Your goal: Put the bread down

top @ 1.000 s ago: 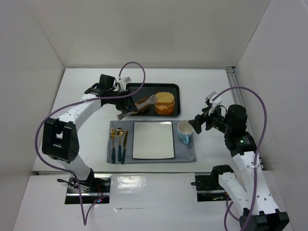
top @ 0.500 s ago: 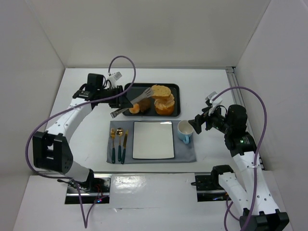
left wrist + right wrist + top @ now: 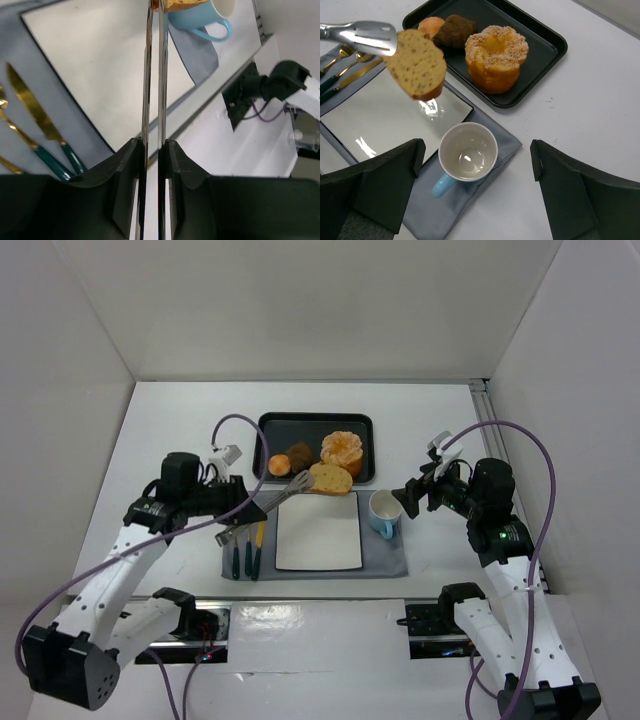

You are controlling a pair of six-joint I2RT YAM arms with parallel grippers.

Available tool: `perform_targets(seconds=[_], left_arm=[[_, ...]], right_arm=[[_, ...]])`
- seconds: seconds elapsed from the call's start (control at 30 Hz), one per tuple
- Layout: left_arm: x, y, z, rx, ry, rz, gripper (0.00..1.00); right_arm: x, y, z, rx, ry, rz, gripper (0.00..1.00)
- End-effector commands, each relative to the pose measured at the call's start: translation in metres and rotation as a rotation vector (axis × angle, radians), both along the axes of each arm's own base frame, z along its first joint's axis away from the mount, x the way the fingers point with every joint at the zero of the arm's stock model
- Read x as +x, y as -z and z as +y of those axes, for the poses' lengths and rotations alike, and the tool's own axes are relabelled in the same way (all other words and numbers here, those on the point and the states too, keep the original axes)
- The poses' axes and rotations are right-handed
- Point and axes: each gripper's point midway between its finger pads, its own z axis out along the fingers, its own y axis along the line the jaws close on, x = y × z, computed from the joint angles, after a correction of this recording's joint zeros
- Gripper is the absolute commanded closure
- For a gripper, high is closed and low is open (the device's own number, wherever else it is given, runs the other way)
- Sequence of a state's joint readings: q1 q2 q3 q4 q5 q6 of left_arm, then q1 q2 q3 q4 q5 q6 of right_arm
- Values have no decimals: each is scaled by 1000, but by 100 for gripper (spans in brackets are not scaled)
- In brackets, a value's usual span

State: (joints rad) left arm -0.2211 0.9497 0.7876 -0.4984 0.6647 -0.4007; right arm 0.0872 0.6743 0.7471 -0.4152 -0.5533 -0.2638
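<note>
The bread (image 3: 330, 479), a golden-tan slice, hangs in the tips of metal tongs (image 3: 275, 498) above the far right corner of the white square plate (image 3: 318, 530). My left gripper (image 3: 228, 506) is shut on the tongs' handles (image 3: 154, 75). In the right wrist view the bread (image 3: 416, 64) hangs tilted off the tongs (image 3: 362, 35), clear of the plate (image 3: 375, 120). In the left wrist view only a sliver of the bread (image 3: 180, 4) shows at the top edge. My right gripper (image 3: 410, 498) stands open beside the cup, its jaws (image 3: 476, 150) holding nothing.
A blue cup (image 3: 383, 510) stands right of the plate on a grey mat (image 3: 385, 555). Behind, a black tray (image 3: 275, 425) holds a thick orange cake (image 3: 343, 450), an orange roll (image 3: 279, 464) and a brown roll (image 3: 299, 456). Gold cutlery (image 3: 245, 540) lies left of the plate.
My left arm has swung back from the tray toward the near side, carrying the bread in the tongs from over the tray to over the plate's far edge. The right arm has not moved.
</note>
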Motion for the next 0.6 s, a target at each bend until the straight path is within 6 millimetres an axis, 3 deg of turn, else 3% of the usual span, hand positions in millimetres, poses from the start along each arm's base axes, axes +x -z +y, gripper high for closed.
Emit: perform_targets(seconds=[0.0,0.13,0.23,0.57], left_arm=[[-13,-5,-9,-11,17,8,100],[-33,12,-10,18,-4,55,100],[-41,11,-12,34,-38,70,100],[-45,42,-4,153,-126,197,100]], right_arm=[[1,-18,0,-5,-1,-59,0],[1,-18,0,-5,-1,-59,0],[1,-18,0,-5,-1,-59,0],[-1,-20,0,-4,-1,-68,0]])
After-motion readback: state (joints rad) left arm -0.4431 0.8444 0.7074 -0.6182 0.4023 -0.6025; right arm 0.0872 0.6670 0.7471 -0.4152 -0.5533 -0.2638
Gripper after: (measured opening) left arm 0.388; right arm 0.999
